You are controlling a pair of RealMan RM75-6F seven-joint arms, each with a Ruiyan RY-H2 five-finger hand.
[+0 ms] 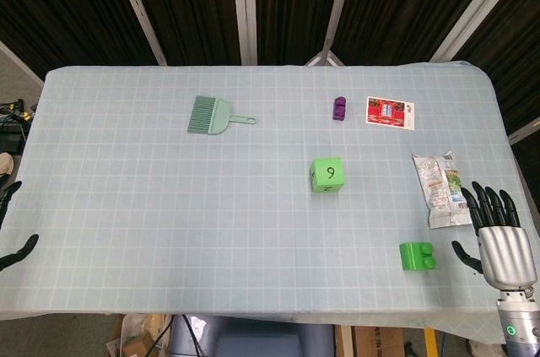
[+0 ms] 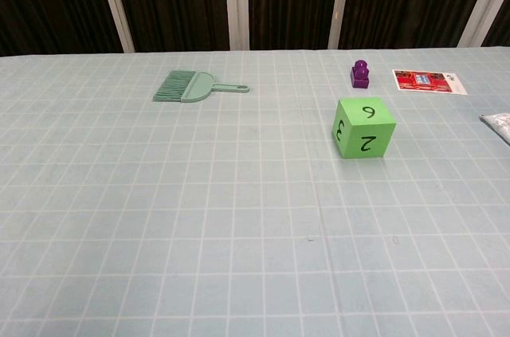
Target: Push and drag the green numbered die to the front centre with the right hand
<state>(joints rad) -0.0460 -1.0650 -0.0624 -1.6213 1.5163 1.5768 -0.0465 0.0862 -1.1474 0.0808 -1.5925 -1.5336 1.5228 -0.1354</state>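
Right hand (image 1: 504,235) spread, head view only; die (image 2: 363,127) untouched

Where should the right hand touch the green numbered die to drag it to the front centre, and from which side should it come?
The right hand would probably best come over the green numbered die and press on its far face, then pull toward the table's front edge. The die is a plain cube resting flat with open cloth all around, so its faces are free. The green brick lies near the hand, so pass above it.
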